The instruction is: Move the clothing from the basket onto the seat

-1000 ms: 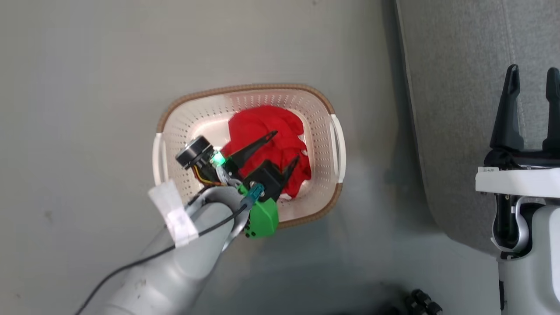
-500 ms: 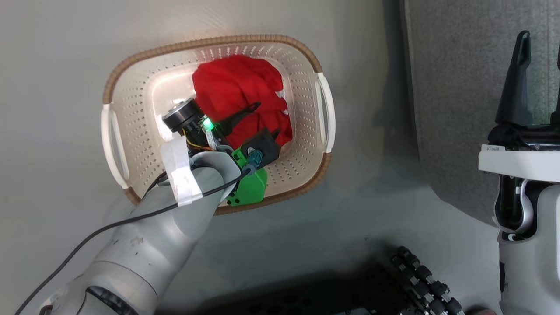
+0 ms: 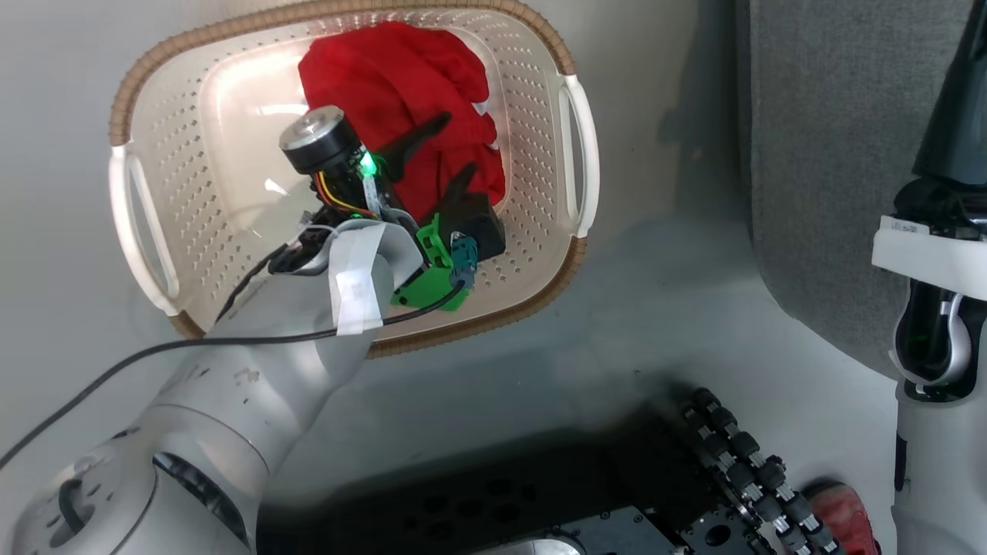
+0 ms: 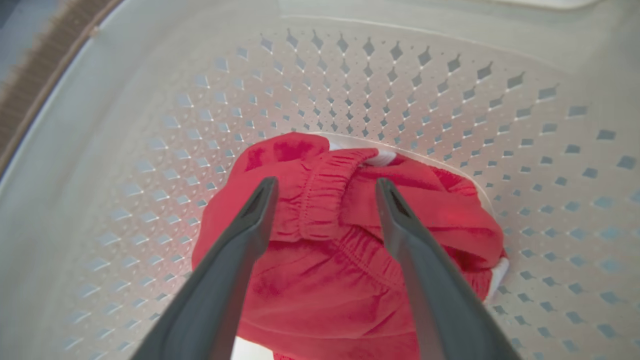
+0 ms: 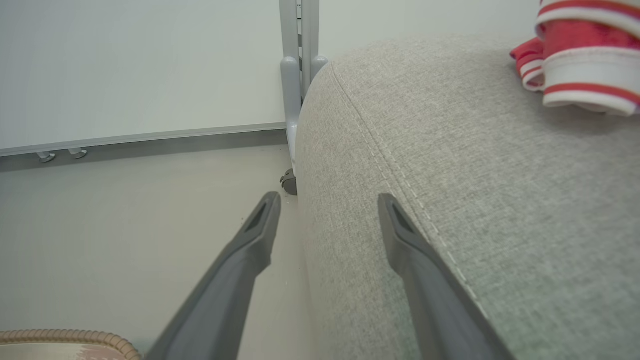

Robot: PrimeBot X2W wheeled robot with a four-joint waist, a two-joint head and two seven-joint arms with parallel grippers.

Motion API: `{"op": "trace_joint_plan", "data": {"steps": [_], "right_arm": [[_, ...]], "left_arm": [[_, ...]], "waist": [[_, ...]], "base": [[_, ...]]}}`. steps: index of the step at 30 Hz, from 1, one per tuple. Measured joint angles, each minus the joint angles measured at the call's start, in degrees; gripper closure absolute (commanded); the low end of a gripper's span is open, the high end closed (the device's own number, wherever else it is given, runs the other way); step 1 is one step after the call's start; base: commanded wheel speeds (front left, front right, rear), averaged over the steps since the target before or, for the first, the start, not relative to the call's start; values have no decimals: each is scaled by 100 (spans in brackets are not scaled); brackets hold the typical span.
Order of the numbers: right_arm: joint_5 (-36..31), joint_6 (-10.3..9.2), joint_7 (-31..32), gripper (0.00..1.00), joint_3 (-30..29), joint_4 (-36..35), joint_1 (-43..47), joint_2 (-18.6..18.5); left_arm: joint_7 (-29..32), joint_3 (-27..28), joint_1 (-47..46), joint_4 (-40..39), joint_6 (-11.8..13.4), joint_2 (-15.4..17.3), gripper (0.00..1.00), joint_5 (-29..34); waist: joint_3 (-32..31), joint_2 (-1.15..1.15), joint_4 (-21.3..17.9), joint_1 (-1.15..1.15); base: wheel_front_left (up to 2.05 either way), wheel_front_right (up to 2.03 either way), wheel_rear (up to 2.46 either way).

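The basket [image 3: 574, 146] stands on the floor at the upper left of the head view, with red clothing [image 3: 385, 69] bunched in its far half. My left gripper [image 3: 451, 150] is down inside the basket, open over that clothing. In the left wrist view the left gripper [image 4: 326, 182] straddles a gathered elastic fold of the red clothing [image 4: 325, 280] in front of the perforated basket wall [image 4: 400, 75]. My right gripper [image 5: 325, 200] hangs open and empty beside the corner of the grey seat [image 5: 475, 200]. A red-and-white striped garment [image 5: 585, 60] lies on the seat.
The seat [image 3: 833, 154] fills the right side of the head view, a strip of floor away from the basket. My black wheeled base [image 3: 578, 501] shows at the bottom. A grey stand leg with a castor [image 5: 295, 100] rises behind the seat corner.
The head camera has tilted down, so the basket looks larger and sits higher and further left. My left arm has reached deeper into the basket. Both grippers stay open.
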Motion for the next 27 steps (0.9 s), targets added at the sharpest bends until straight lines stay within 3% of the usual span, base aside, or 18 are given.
{"op": "trace_joint_plan", "data": {"steps": [7,16,27], "right_arm": [[-26,-4,-9,0,5,-307,-5,-2],[-58,-3,-8,0,49,-924,-9,1],[-119,-3,-7,0,166,-1190,115,1]], "left_arm": [[0,-224,-326,274,555,3,0,176],[0,-352,-573,398,623,1,0,129],[-1,-521,-810,570,692,-1,0,41]], "waist": [[229,0,-26,0],[300,0,24,0],[399,0,25,0]], "base": [[0,0,0],[0,0,0],[0,0,0]]}}
